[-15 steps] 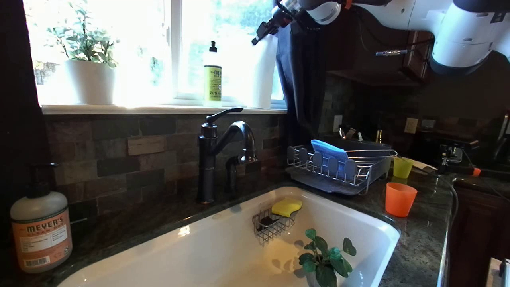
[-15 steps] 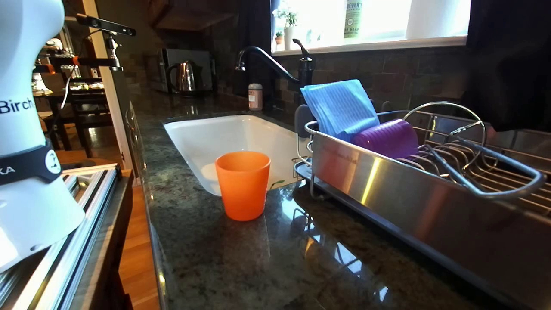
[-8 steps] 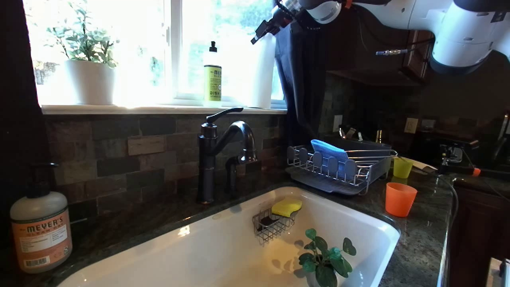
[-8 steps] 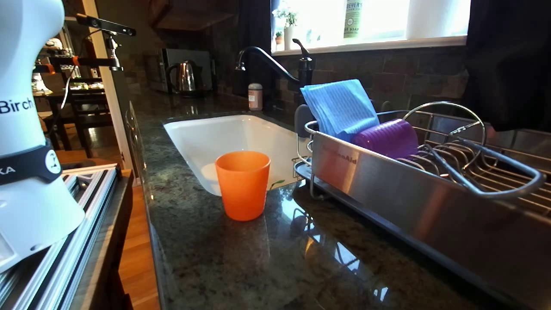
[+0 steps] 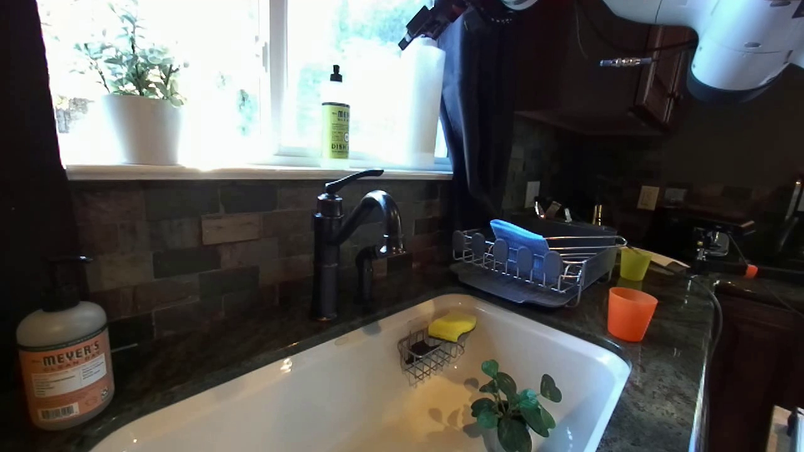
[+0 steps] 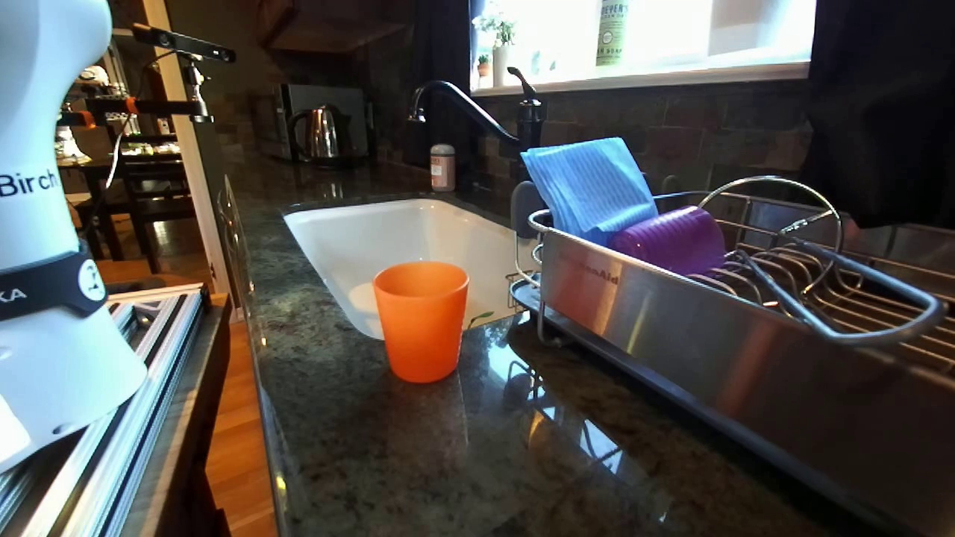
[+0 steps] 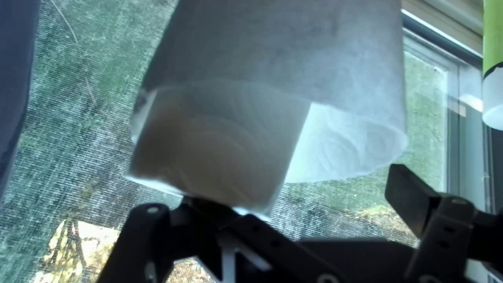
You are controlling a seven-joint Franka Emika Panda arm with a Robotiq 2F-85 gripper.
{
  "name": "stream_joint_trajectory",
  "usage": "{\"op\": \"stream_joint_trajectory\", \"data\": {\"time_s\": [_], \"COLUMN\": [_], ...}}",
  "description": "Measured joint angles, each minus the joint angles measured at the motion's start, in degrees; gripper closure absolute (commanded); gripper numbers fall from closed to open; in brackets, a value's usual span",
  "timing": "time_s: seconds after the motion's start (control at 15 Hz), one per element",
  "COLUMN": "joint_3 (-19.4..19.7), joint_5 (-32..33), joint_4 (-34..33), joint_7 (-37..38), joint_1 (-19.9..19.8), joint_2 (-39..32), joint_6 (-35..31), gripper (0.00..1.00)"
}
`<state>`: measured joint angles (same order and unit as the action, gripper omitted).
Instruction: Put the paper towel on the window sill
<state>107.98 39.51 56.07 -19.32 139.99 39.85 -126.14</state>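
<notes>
Toward the left of the pale window sill (image 5: 251, 172) stands a potted plant (image 5: 143, 129), then a bottle of dish soap (image 5: 336, 129), and farther right is the paper towel (image 5: 424, 107), upright, near the dark curtain (image 5: 474, 125). The placing looks all but done: the paper towel is at the window sill's right end, and what seems left is for the gripper (image 7: 292, 192), close by its top, to finish and pull clear. In the wrist view the fingers (image 7: 410, 194) are spread, with nothing pinched between them: one is close by a tube-like piece (image 7: 216, 145) jutting from the paper towel, the other well apart from it. Whether the nearer one touches that piece, I cannot tell. Glare washes out the paper towel's left side and foot, so whether it rests on the window sill is hard to make out. In an exterior view the paper towel (image 6: 739, 26) is cut off at the top, and the gripper is out of frame.
</notes>
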Motion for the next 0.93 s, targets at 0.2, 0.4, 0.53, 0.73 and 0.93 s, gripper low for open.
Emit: {"op": "stream_joint_trajectory", "data": {"time_s": [0.2,0.4,0.53,0.73,0.93], "joint_3": [0.0,0.2,0.5,0.9,1.0], "joint_5": [0.0,0.0,0.1,0.6,1.0], "joint_4": [-0.2,-0.2,-0.3,-0.5,-0.6], "joint_7": [0.0,0.0,0.0,0.0,0.0], "joint_1": [0.0,-0.1,-0.1,-0.1,-0.1], "joint_2": [-0.7,-0.5,-0.2,0.7,1.9], "joint_6": [0.9,0.9,0.9,0.9,1.0], "gripper": [0.00,0.00,0.00,0.00,0.00]}}
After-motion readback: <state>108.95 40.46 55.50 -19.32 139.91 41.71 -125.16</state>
